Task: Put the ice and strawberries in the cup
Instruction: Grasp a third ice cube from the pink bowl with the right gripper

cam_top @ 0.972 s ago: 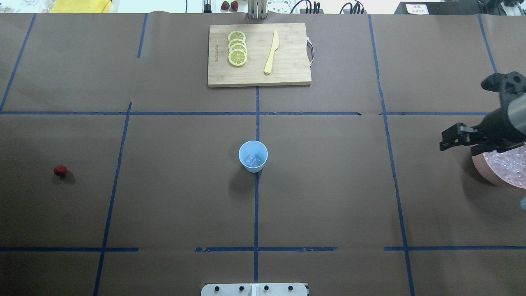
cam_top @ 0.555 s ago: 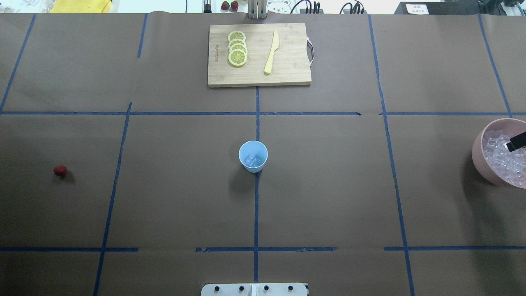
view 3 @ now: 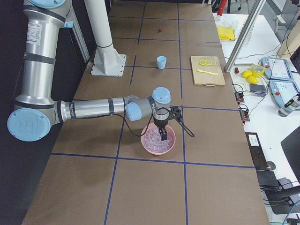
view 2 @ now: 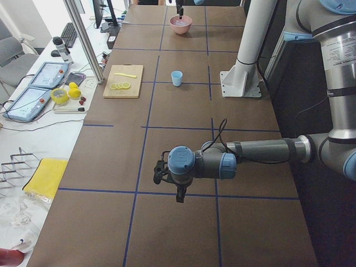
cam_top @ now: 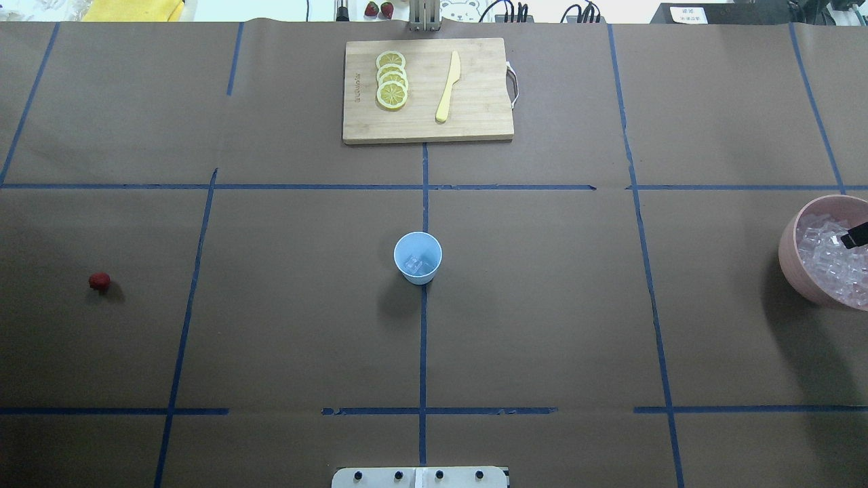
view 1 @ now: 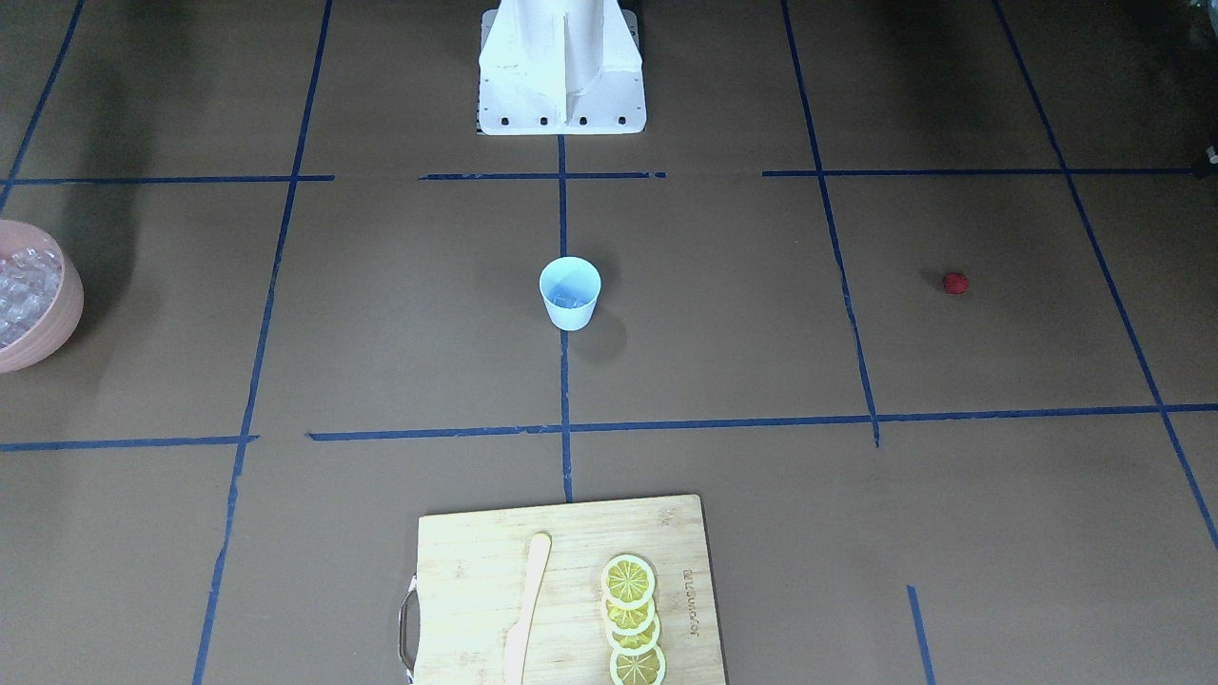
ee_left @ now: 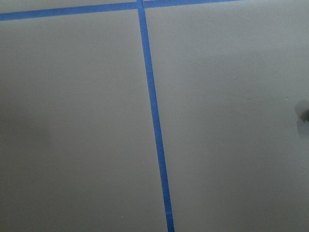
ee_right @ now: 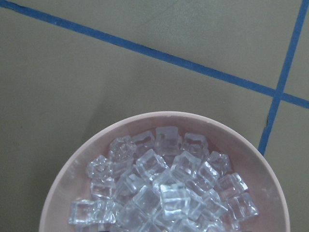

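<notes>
The pale blue cup [cam_top: 418, 257] stands upright at the table's middle with a few ice cubes [cam_top: 415, 264] in it; it also shows in the front view [view 1: 570, 293]. The red strawberry [cam_top: 99, 281] lies alone at the far left. A pink bowl [cam_top: 790, 264] full of ice [ee_right: 164, 193] sits at the right edge. My right gripper [view 3: 163, 136] hangs fingers-down above the bowl's ice; only a dark tip [cam_top: 853, 236] shows overhead, so I cannot tell its state. My left gripper [view 2: 179, 197] hangs low over bare table beyond the strawberry; I cannot tell its state.
A wooden cutting board [cam_top: 475, 115] at the back centre holds several lemon slices [cam_top: 392, 88] and a yellow knife [cam_top: 447, 87]. The white robot base [view 1: 561, 67] stands at the near centre edge. Blue tape lines cross the brown table.
My right arm has swung out of the overhead view to the right, uncovering the pink bowl; only a dark tip over the ice remains in view. Cup and strawberry have not moved.
</notes>
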You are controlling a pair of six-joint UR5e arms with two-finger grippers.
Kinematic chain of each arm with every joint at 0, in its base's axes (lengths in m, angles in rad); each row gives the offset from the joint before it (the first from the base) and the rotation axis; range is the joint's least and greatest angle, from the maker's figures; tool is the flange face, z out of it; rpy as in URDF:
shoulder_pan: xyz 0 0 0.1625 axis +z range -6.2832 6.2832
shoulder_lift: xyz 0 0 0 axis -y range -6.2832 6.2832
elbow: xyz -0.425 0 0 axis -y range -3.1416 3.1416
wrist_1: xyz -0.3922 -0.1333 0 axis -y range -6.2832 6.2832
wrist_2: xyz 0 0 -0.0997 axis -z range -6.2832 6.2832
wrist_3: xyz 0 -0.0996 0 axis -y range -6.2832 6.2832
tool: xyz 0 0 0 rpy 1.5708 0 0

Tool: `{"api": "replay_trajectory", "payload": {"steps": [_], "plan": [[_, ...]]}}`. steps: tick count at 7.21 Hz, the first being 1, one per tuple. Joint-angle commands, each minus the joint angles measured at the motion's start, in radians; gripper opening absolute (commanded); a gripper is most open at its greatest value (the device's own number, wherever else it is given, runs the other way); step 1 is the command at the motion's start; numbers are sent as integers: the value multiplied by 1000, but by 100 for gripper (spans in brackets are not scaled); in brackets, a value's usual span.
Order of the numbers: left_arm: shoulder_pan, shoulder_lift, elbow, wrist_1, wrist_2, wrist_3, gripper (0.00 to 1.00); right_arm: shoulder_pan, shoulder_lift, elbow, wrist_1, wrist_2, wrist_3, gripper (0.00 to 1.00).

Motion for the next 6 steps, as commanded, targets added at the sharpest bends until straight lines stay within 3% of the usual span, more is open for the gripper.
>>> {"api": "replay_trajectory", "payload": {"steps": [1,6], "plan": [[-1,13,-10,0,0,1,100,0,11,-61,71,64,8,93],[0,20,-21,0,1,1,100,-3,36,-122,72,60,4,82]]}}
